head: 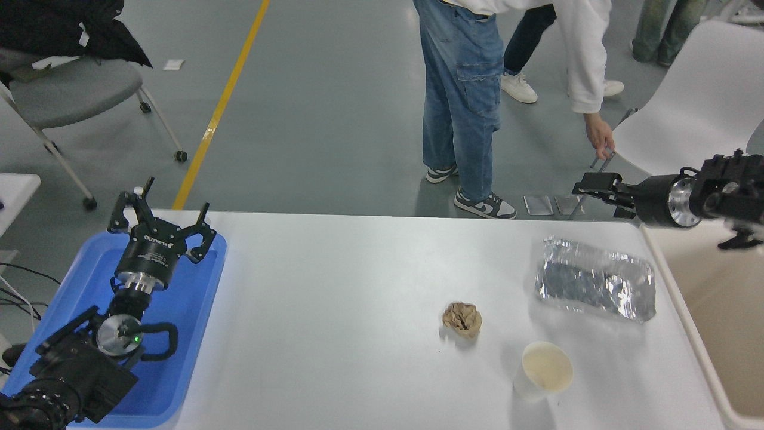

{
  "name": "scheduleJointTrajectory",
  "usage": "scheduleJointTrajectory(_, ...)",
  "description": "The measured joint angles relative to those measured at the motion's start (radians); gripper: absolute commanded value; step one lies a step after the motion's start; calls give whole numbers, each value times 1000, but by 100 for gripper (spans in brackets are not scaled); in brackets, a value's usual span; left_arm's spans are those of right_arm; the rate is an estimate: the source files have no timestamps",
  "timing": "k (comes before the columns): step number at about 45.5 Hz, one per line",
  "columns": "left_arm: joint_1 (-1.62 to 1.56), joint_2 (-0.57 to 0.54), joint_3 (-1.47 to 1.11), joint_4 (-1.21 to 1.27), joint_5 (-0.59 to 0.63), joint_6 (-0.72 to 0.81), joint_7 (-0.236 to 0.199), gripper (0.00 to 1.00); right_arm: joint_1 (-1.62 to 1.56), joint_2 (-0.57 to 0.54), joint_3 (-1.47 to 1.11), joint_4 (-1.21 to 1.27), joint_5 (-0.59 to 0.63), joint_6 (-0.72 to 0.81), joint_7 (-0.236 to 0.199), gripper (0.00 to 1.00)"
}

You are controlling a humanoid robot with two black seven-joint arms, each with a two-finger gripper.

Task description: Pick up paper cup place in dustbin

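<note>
The paper cup [542, 371] stands upright on the white table [334, 310] near its front right, white outside and cream inside. The dustbin [673, 292] is the large beige bin against the table's right edge, only partly in view. My right gripper [591, 188] is high over the table's far right corner, turned sideways and pointing left, far from the cup and empty. I see it edge-on. My left gripper [161, 215] is open and parked over the blue tray [191, 310] at the lower left.
A crinkled silver foil tray [594, 286] lies left of the bin. A crumpled brown paper ball [462, 318] lies just left of and behind the cup. A person [465, 89] stands beyond the far edge, a hand [600, 134] near a white chair [698, 107].
</note>
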Motion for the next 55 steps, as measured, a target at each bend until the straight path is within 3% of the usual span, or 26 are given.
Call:
scheduleJointTrajectory(22, 0, 0, 0, 0, 0, 0, 0, 100, 391, 86, -220, 190, -17, 378, -20, 100)
scheduleJointTrajectory(55, 0, 0, 0, 0, 0, 0, 0, 100, 583, 193, -233, 319, -28, 469, -24, 100)
